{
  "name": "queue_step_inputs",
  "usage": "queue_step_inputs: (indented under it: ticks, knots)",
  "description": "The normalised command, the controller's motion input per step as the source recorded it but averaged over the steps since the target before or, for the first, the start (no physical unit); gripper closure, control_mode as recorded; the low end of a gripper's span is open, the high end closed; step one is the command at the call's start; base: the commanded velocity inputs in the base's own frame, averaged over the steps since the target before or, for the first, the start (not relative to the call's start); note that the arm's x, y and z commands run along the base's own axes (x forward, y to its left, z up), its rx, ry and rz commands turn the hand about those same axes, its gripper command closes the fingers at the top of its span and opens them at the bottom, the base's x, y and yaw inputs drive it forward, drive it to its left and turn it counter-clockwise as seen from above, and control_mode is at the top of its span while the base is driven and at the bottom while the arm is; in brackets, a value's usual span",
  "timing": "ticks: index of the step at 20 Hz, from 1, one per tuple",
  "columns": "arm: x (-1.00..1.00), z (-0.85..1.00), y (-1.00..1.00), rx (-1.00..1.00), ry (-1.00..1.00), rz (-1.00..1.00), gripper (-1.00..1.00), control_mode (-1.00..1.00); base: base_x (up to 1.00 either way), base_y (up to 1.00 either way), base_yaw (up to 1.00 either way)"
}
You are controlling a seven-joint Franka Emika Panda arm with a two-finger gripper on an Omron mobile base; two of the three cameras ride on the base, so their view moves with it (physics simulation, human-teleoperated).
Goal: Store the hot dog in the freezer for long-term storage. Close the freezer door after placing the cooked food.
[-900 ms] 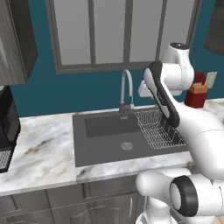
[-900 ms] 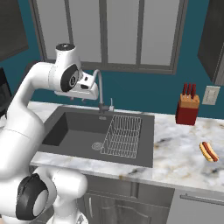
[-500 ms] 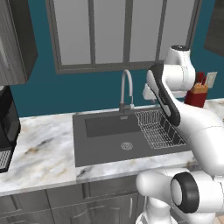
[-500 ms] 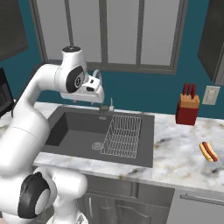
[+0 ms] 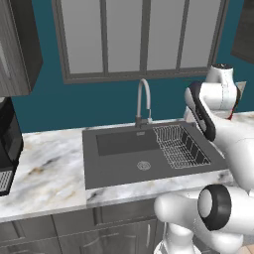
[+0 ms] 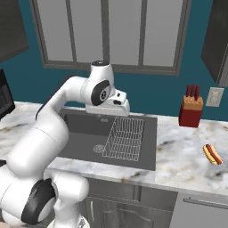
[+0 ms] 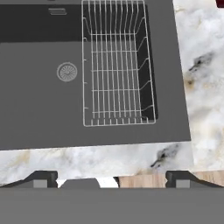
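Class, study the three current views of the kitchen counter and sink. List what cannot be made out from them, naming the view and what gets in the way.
- Knife block: left base view, mostly hidden behind the white arm.
- Faucet: right base view, covered by the arm's wrist; none of it shows.
- Dark red item: hand view, cut off by the top right corner, too little to identify.
- Hand: hand view, only the palm's edge and the two fingertips show, the tips set wide apart with nothing between.
- Hot dog: right base view, too small for detail.

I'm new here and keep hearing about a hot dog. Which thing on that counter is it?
Find the dark sink in the marbled counter, then look right past the wire rack. Nearer the front edge than the red knife block lies the hot dog: tan bun, orange-red sausage, alone.
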Motion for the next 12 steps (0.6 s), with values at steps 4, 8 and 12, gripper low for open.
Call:
queue_step_inputs:
  ticks: [4,8,12]
  knots:
    - [0.0,-0.5,-0.81,-0.05,0.0,0.0,-1.0,-1.0,0.0,0.0,0.0]
    - [0.0,-0.36,-0.89,-0.06,0.0,0.0,-1.0,-1.0,0.0,0.0,0.0]
    - [0.17,-0.49,-0.92,-0.04,0.13,0.0,-1.0,-1.0,0.0,0.0,0.0]
